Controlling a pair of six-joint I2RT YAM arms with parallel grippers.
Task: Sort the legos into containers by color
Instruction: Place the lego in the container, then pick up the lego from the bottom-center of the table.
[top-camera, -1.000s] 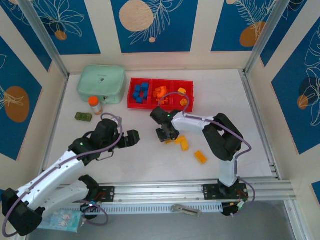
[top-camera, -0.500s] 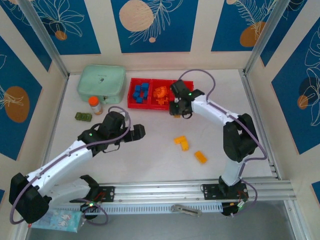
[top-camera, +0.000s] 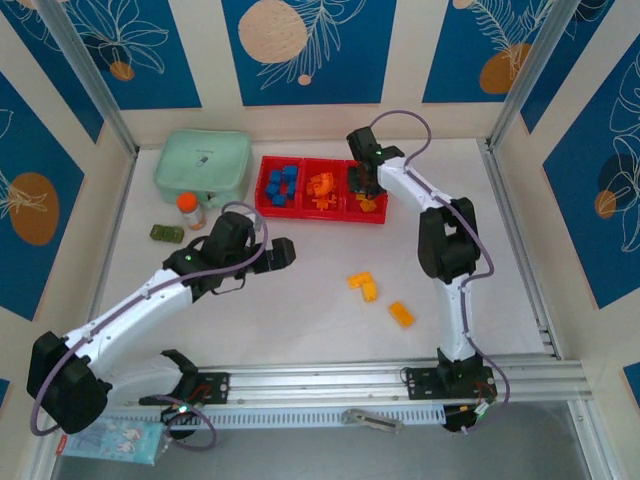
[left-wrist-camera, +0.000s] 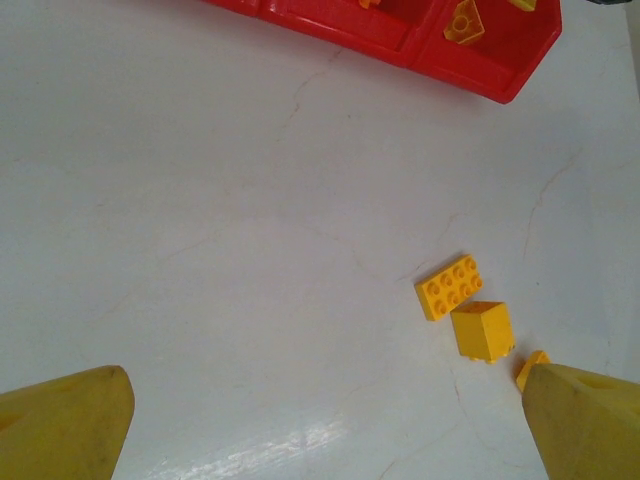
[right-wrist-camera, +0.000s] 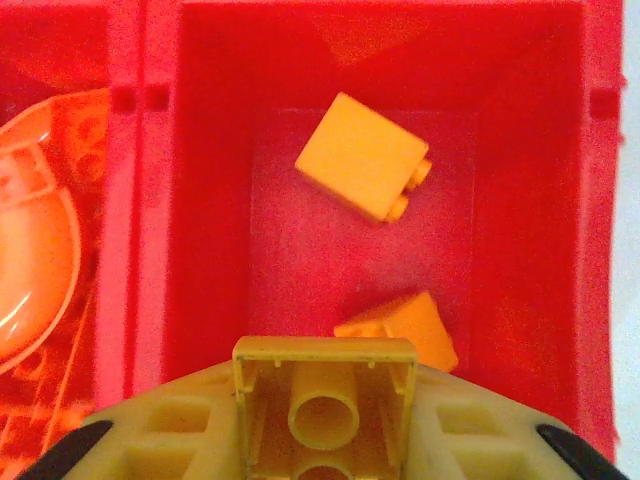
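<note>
Right gripper (top-camera: 366, 183): clamped on yellow brick (right-wrist-camera: 300, 395), above right compartment of red tray (top-camera: 320, 212), two more bricks (right-wrist-camera: 362, 155) inside | Left gripper (top-camera: 278, 253): jaws wide, nothing held, over table (top-camera: 300, 320) | Loose bricks (top-camera: 362, 285): yellow, on table, well apart from tray | Blue bricks (top-camera: 283, 185): left compartment | Orange bricks (top-camera: 322, 190): middle compartment

Right hand (top-camera: 363, 183) with yellow brick (right-wrist-camera: 325, 395), now apparently over rightmost compartment (right-wrist-camera: 520, 250).
</note>
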